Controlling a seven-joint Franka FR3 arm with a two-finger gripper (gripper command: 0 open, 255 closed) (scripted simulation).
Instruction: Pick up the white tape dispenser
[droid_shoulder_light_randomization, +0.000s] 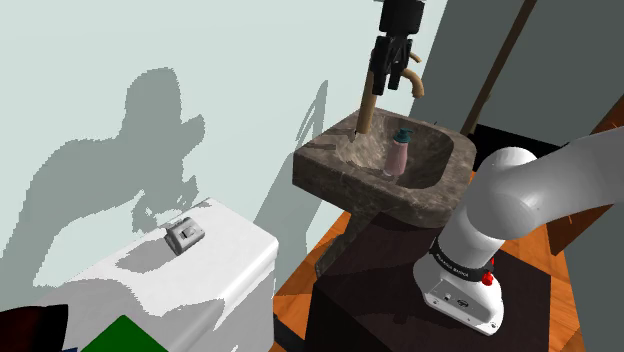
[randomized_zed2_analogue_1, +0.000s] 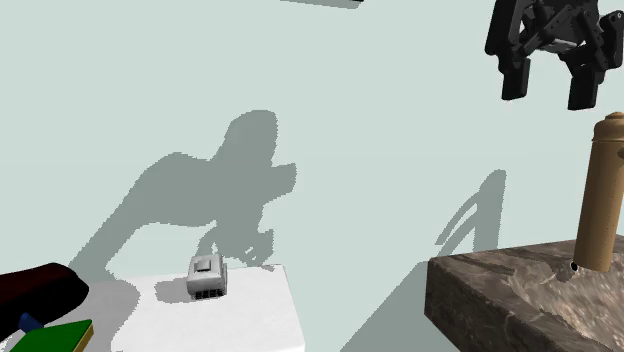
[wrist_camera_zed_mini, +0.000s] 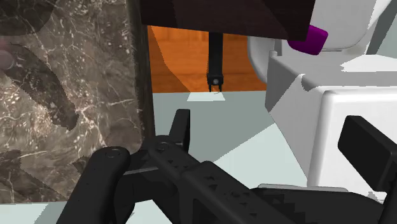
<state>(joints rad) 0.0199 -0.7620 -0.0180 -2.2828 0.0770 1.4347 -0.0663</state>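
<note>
Nearby, the grey-white tape dispenser (droid_shoulder_light_randomization: 186, 235) sits on the white toilet tank (droid_shoulder_light_randomization: 245, 262), well apart from the tool (randomized_zed2_analogue_1: 548, 98). Farther off, a stone sink (droid_shoulder_light_randomization: 312, 162) holds a pink bottle (droid_shoulder_light_randomization: 397, 157). Above its brown faucet (randomized_zed2_analogue_1: 598, 200), the tool hangs released, grasping nothing.

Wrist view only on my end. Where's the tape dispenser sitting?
Observer: The grey-white tape dispenser sits on top of the white toilet tank, close to the wall.
Operator: Where's the tool relative to it?
Observer: The tool hangs high over the stone sink, just above the brown faucet, well away from the dispenser.
Operator: Open?
Observer: Yes. In the second exterior view its fingers stand apart with nothing between them.
</note>
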